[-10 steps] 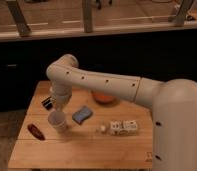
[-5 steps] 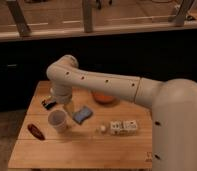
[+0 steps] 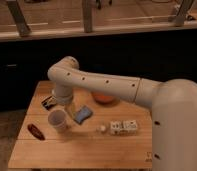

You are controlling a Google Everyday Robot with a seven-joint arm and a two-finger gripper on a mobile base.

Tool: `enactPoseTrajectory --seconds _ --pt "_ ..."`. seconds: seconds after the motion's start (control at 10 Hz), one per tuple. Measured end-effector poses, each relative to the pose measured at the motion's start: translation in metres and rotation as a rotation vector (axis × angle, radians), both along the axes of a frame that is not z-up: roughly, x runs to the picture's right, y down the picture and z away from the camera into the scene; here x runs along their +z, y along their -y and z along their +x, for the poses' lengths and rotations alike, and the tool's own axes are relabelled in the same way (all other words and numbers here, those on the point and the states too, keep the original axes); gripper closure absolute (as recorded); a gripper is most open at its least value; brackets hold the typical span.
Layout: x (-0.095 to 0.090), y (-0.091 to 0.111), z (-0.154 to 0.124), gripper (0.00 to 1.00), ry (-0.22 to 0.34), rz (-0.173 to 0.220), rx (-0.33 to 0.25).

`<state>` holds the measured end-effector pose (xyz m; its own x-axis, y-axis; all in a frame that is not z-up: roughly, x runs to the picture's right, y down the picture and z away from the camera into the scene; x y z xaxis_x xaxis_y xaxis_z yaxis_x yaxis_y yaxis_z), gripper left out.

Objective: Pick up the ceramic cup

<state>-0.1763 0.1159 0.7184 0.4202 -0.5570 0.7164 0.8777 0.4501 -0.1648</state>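
The ceramic cup (image 3: 58, 120) is a small pale tapered cup on the left part of the wooden table (image 3: 87, 150), with its opening turned toward the camera. My gripper (image 3: 68, 108) hangs from the big white arm, just above and to the right of the cup's rim, between the cup and the blue sponge (image 3: 83, 114). It does not touch the cup.
An orange bowl (image 3: 103, 98) sits behind the sponge, partly hidden by the arm. A dark packet (image 3: 48, 103) lies at the back left and a reddish-brown object (image 3: 36, 131) at the left edge. A white box (image 3: 124, 126) and a small white ball (image 3: 102, 128) lie to the right.
The gripper has shifted slightly to the right, so more of the cup's opening shows. The cup stays at about the same spot.
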Motion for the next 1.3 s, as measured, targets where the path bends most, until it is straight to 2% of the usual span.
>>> enactPoseTrajectory --seconds 0.7,1.3 --pt "0.006 -0.022 0.019 0.2 -0.041 -0.028 -0.005" --pt "0.014 -0.042 0.032 0.2 -0.041 -0.038 -0.015"
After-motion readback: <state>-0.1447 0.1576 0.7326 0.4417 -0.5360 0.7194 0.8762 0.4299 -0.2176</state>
